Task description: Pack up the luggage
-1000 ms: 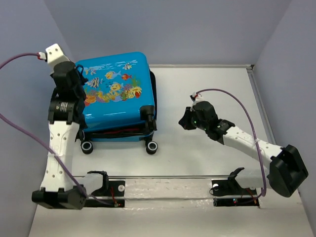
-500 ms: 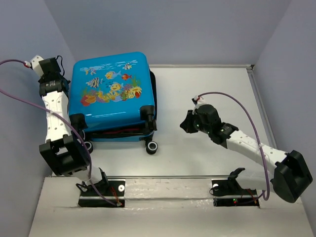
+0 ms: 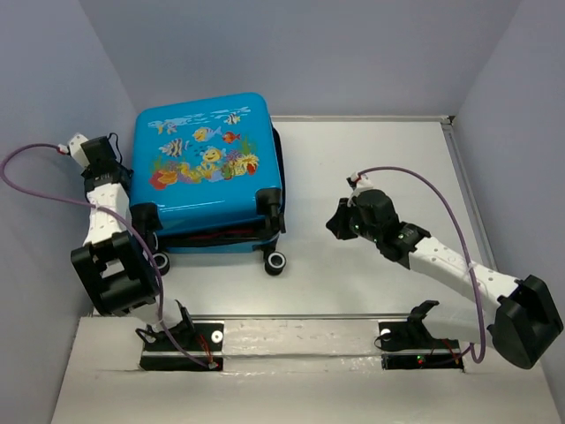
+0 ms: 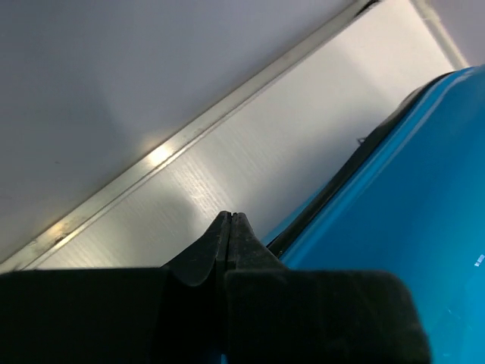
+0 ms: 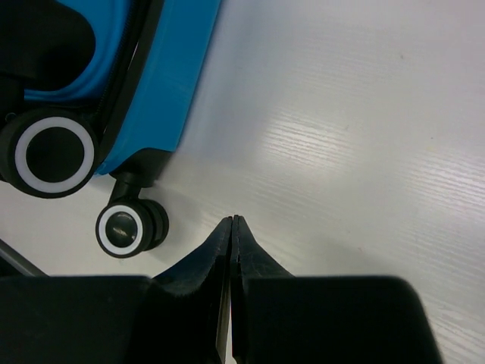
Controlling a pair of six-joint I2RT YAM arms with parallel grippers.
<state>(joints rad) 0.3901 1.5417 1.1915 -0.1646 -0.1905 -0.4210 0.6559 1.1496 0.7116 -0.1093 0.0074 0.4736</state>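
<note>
At the far left, the left arm folds up close to the side wall, a purple cable looping off its wrist; the left tool has its two fingers pressed together with nothing between them, and it points along the left side of the luggage, just beside the blue shell (whether it touches the shell cannot be told). From the left wrist, the black zipper edge runs along the blue side, with a strip of white table and its metal border beyond.

The luggage lies flat on the left half of the table, fish-and-coral face up, its top end toward the back wall and its wheel end toward the arm bases; at that near end a dark gap shows between the two shells, with something thin and red inside, too small to make out. Two black wheels with white rings stand on the table there, one at the left corner and one at the right corner.

Right of the luggage the table is bare white; the right tool hangs over it, fingers closed on nothing, tips aimed toward the right-hand wheel, near it but apart. The right arm stretches back to the lower right, its own purple cable arching above it.
</note>
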